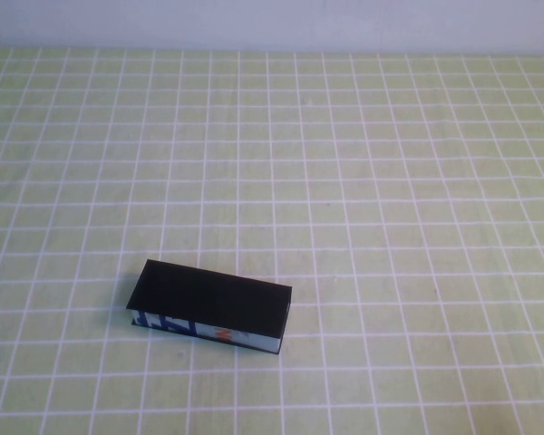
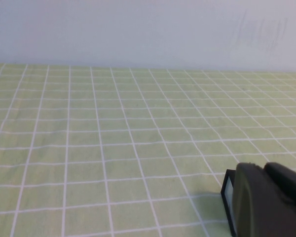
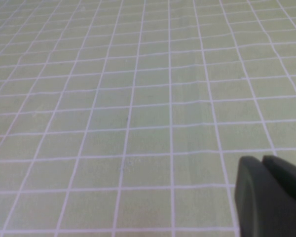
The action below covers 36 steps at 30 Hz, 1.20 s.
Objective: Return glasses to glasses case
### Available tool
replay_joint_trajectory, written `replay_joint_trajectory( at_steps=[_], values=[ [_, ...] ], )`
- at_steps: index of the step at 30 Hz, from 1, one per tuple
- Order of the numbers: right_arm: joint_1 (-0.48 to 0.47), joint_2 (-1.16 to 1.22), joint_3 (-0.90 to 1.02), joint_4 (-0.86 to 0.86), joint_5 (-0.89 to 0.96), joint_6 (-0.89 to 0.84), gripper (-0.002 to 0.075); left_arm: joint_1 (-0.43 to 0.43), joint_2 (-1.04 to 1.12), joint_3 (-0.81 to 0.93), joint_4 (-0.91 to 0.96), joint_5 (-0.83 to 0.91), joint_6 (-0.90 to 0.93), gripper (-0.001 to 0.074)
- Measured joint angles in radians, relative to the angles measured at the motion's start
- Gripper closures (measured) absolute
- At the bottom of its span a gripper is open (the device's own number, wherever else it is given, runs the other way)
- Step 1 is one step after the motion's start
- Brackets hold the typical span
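The glasses case point(image 1: 213, 308) lies on the table left of centre, towards the near side. Its black lid is closed and its patterned light blue front faces me. The glasses are not in view in any frame. Neither arm shows in the high view. In the left wrist view my left gripper point(image 2: 264, 168) is shut and empty, well above the cloth. One end of the case point(image 2: 228, 195) shows right behind its fingers point(image 2: 251, 197). In the right wrist view my right gripper point(image 3: 262, 160) is shut and empty over bare cloth.
A light green tablecloth with a white grid point(image 1: 390, 181) covers the table. A pale wall point(image 1: 272, 23) runs along the far edge and also shows in the left wrist view point(image 2: 148, 29).
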Motion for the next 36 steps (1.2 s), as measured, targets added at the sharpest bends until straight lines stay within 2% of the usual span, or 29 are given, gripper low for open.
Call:
replay_joint_trajectory(
  at_steps=[10,12,16,19,25,36],
  values=[
    [0.0,0.0,0.0,0.0,0.0,0.0,0.0737,0.0,0.0,0.0,0.041,-0.044,-0.02,0.0737],
    [0.0,0.0,0.0,0.0,0.0,0.0,0.0737,0.0,0.0,0.0,0.182,-0.081,-0.122,0.0737],
    [0.0,0.0,0.0,0.0,0.0,0.0,0.0737,0.027,-0.006,0.0,0.694,-0.141,-0.537,0.0737],
    [0.0,0.0,0.0,0.0,0.0,0.0,0.0737,0.067,-0.063,0.0,0.867,-0.122,-0.698,0.0737],
    [0.0,-0.002,0.0,0.0,0.002,0.0,0.0737,0.107,-0.134,0.0,0.977,0.011,-0.776,0.0737],
    [0.0,-0.002,0.0,0.0,0.002,0.0,0.0737,0.108,-0.136,0.0,0.997,0.32,-0.802,0.0737]
  ],
)
